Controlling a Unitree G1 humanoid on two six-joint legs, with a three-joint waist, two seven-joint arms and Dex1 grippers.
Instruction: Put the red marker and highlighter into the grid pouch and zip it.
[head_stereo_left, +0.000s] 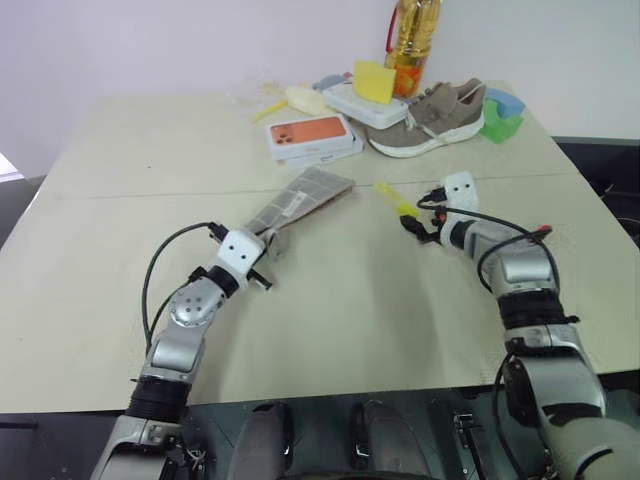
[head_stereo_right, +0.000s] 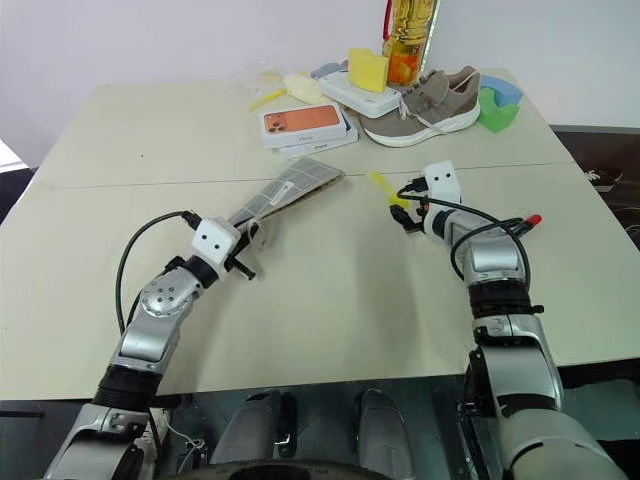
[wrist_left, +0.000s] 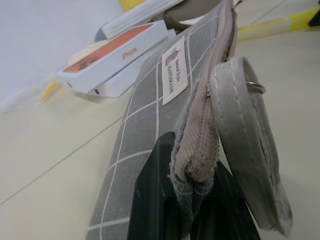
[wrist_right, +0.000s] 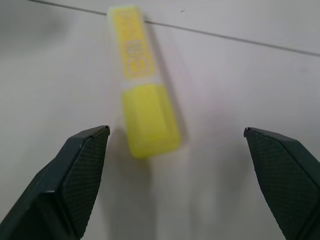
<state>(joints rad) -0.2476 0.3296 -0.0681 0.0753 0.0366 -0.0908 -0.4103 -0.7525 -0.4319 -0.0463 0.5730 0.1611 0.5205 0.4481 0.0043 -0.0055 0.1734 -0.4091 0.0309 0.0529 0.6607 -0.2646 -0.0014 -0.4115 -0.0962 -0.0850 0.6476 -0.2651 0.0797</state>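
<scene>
While wide, right pincer (wrist_right: 177, 175) just short of highlighter (wrist_right: 142, 85)

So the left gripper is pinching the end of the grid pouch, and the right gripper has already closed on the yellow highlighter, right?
Not quite. The left gripper does pinch the end of the grid pouch, but the right gripper has not closed on the highlighter. The right wrist view shows its jaws wide open, with the highlighter lying free on the table just ahead of them.

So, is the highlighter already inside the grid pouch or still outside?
Outside. The highlighter lies on the bare table, just ahead of the open fingers of the right gripper; the left gripper holds the grid pouch apart from it.
</scene>
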